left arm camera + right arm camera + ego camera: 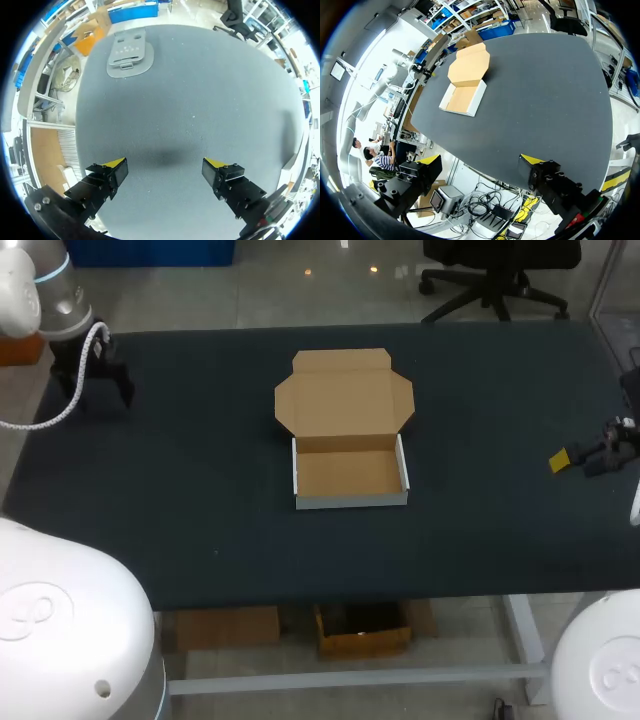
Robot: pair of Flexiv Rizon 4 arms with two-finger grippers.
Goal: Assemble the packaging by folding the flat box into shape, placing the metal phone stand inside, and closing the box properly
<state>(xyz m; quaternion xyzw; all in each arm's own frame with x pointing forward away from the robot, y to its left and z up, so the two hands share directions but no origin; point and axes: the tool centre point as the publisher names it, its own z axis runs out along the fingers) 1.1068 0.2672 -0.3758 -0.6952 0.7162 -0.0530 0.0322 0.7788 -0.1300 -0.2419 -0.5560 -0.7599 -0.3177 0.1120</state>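
The cardboard box stands near the table's middle as an open tray, white outside, with its lid and side flaps laid flat behind it. It also shows in the right wrist view, where the box lies far ahead of my right gripper, which is open and empty over the table near its right edge. A grey metal phone stand lies flat on the mat well ahead of my left gripper, open with nothing between its fingers. From above, the left gripper hangs at the far left corner and the right gripper at the right edge.
The dark mat covers the whole table. A white cable loops from the left arm down over the table's far left corner. The stand is not seen in the head view.
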